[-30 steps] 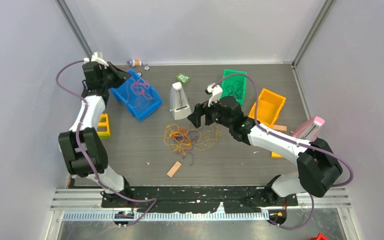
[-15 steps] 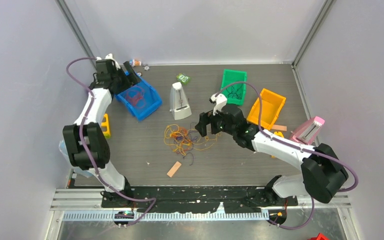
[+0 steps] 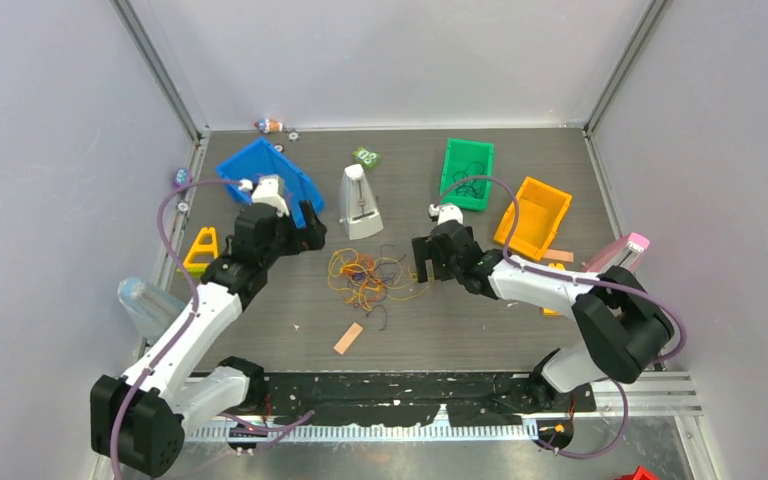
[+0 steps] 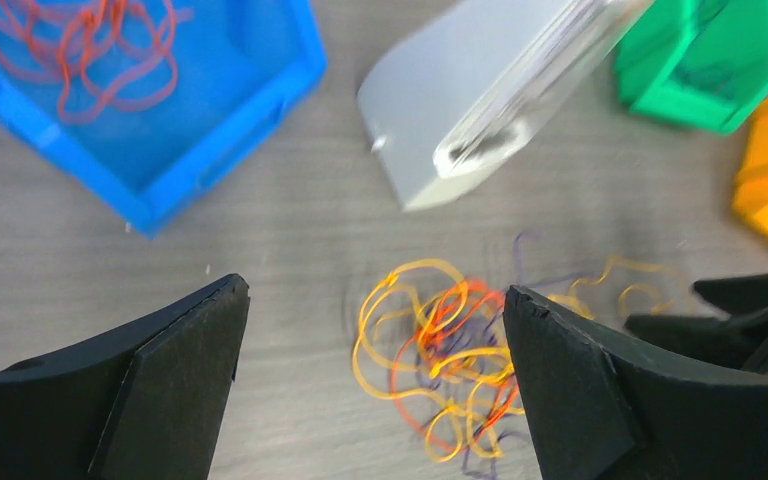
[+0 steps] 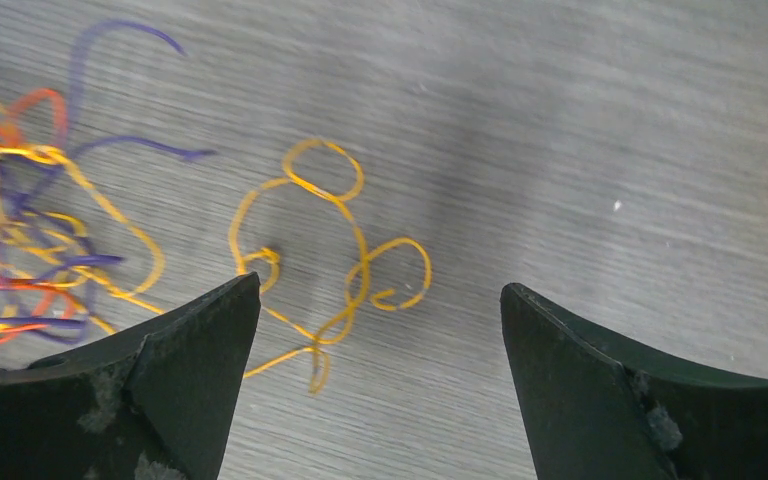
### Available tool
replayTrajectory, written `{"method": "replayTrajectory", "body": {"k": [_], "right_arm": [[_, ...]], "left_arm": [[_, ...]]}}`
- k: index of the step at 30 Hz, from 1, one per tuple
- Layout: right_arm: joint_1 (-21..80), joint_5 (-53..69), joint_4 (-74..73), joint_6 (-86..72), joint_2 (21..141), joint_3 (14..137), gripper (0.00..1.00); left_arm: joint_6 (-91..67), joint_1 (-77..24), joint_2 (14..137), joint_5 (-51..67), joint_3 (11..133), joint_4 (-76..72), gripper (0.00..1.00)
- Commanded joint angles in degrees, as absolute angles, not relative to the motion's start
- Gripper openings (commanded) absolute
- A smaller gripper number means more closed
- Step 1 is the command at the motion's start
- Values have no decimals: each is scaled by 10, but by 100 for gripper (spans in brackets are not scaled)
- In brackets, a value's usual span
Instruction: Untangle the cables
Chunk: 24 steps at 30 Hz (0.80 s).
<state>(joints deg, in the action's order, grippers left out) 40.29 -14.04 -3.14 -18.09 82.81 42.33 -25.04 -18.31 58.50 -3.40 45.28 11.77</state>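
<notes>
The left hand [image 3: 308, 235] has swung away from the blue bin [image 3: 250, 168] and now hangs spread wide and empty, just left of the tangled cables [image 3: 375, 277] lying mid-way across the bench [image 3: 460, 330]. The right hand [image 3: 426, 262] (also spread, holding nothing) has closed in on their right edge, so both look poised to pull a strand

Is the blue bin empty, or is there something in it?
Not empty: in the left wrist view, loops of thin red cable lie inside the blue bin.
</notes>
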Motion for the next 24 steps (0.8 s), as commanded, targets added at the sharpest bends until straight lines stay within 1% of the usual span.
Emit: {"method": "replayTrajectory", "body": {"k": [1,4,5,7,8,9,10,11,12,14,21,24], "right_arm": [[401,-195,-67,-220,855,432,94],[402,-174,-54,-229,867,415,93],[402,-170,-48,-231,871,409,90],[403,-156,-41,-230,881,407,78],[403,-158,-42,-229,887,409,63],[403,-160,-46,-226,889,414,53],[403,-165,-49,-224,887,417,33],[403,-168,-50,-220,885,418,24],[403,-174,-53,-219,875,421,10],[403,-176,-60,-209,855,425,6],[403,-146,-108,-185,753,451,5],[403,-116,-142,-171,699,485,5]], "left_arm": [[-234,-207,553,-68,385,62,100],[-225,-218,545,-67,353,47,100],[-225,-219,544,-60,349,41,99],[-223,-222,546,-48,346,29,99],[-223,-224,546,-43,346,21,98],[-219,-225,547,-37,345,13,98],[-215,-227,548,-35,346,7,98],[-211,-230,550,-35,347,4,97],[-206,-231,551,-34,344,-10,98],[-193,-230,552,-26,334,-37,97],[-182,-233,556,71,224,-222,96],[-178,-236,576,115,233,-231,96]]}}
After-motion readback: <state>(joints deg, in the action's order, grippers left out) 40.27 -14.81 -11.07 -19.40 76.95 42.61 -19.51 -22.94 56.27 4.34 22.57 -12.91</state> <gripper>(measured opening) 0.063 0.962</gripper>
